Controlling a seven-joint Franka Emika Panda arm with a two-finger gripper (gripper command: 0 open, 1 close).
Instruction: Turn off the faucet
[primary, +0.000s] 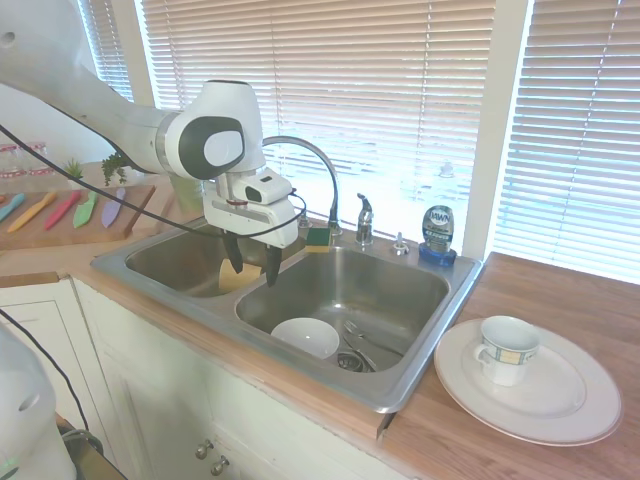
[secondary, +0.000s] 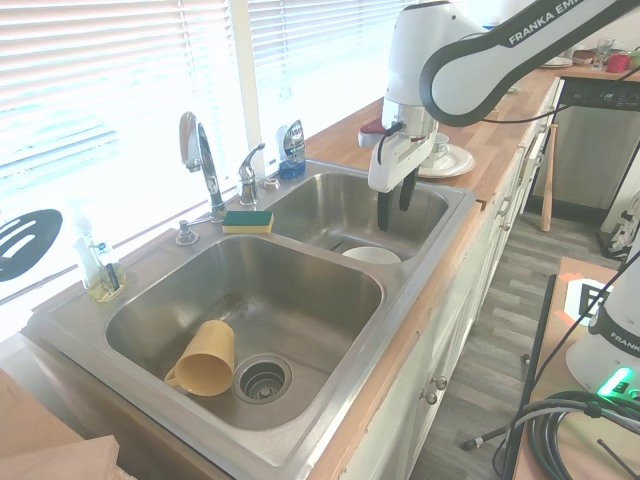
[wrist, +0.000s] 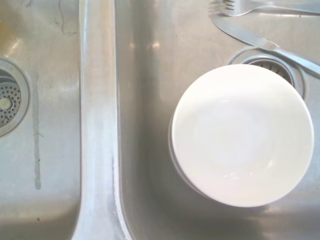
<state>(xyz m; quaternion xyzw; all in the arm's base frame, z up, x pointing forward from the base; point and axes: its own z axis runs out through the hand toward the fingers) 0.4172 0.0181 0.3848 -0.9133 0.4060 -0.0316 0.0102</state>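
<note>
The faucet is a chrome gooseneck spout (primary: 318, 165) (secondary: 203, 152) rising behind the divider of the double sink (primary: 405, 385), with a small separate lever handle (primary: 364, 217) (secondary: 248, 168) beside it. My gripper (primary: 253, 266) (secondary: 396, 210) hangs open and empty, pointing down over the front of the basin that holds the white bowl, near the divider. It is well in front of the spout and handle and touches neither. The wrist view looks straight down on the divider and the bowl (wrist: 240, 135).
A white bowl (primary: 306, 337), a fork and a knife (wrist: 260, 40) lie in one basin, a yellow cup (secondary: 203, 360) in the other. A sponge (secondary: 247, 220) and a blue soap bottle (primary: 437, 232) stand by the faucet. A mug on a plate (primary: 527, 400) sits on the counter.
</note>
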